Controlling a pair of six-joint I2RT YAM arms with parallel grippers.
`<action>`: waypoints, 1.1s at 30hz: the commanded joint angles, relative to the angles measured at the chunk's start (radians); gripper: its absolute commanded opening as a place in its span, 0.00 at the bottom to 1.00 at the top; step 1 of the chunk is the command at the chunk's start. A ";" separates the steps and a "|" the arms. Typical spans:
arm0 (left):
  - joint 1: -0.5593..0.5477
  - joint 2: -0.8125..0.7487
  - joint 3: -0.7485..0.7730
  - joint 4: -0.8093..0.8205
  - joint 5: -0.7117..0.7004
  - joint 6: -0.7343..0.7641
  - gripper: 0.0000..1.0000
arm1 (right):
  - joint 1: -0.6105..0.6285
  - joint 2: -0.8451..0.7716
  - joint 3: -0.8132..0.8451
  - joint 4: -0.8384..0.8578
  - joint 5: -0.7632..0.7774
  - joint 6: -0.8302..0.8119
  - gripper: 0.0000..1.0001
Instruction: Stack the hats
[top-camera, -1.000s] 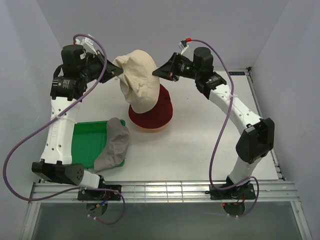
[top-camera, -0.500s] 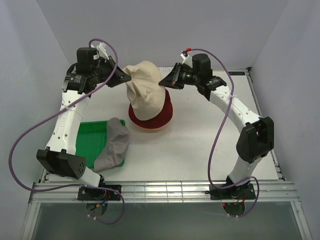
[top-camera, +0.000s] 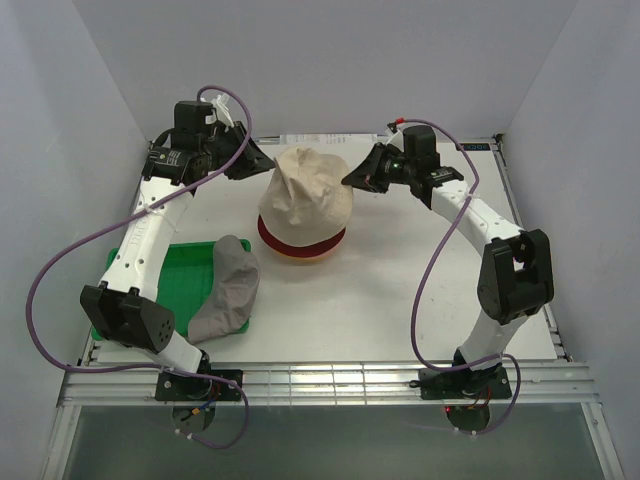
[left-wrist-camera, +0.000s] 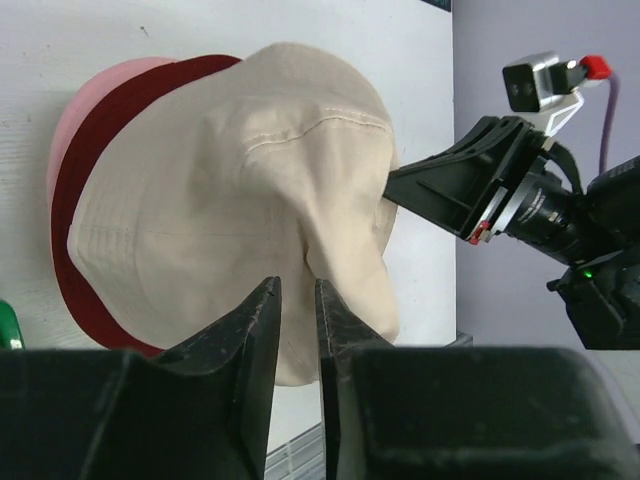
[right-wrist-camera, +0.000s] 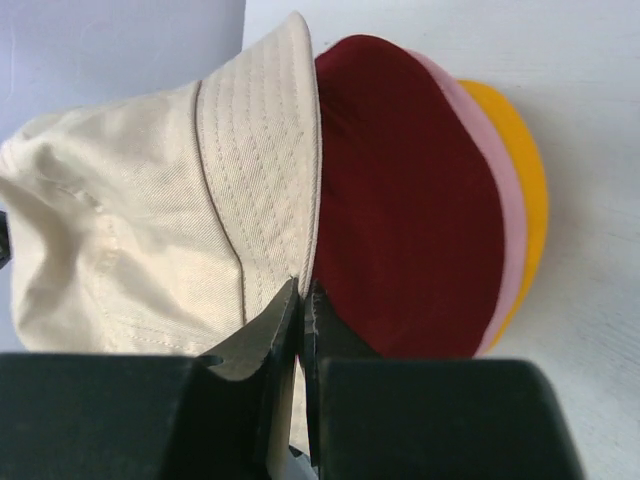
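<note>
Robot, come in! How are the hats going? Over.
Left gripper open. Right gripper pinching cream hat, on red hat. Grey hat unstacked; nothing blocking.

Centre of bench: the hat stack (top-camera: 300, 240) stands here with the cream hat (top-camera: 305, 195) on top. You have no low passage through this spot.
Left of stack: the left gripper (top-camera: 265, 162) sits just beside the cream hat's crown, jaws slightly apart with nothing between them. You have very little room on this side.
Right of stack: the right gripper (top-camera: 348, 183) is pinched on the cream hat's brim. Its arm (top-camera: 470, 215) bars the far-right approach.
Near left: the green tray (top-camera: 165, 285) lies here, with the grey hat (top-camera: 228, 290) draped over its right edge. Only a narrow lane of bare surface separates the grey hat from the stack.
Near right: the bench (top-camera: 400, 300) is bare from the stack to the right arm. This is your widest passage.
Perimeter: walls (top-camera: 330, 70) close the back and both sides.
</note>
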 joint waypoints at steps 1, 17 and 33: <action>0.005 -0.030 -0.021 0.040 -0.020 0.016 0.31 | -0.022 -0.037 -0.048 0.081 -0.010 0.018 0.08; 0.060 -0.133 -0.198 0.112 -0.107 -0.030 0.72 | -0.032 -0.014 -0.117 0.161 -0.062 0.050 0.08; 0.306 -0.209 -0.642 0.517 0.315 -0.206 0.73 | -0.038 -0.005 -0.120 0.167 -0.077 0.046 0.08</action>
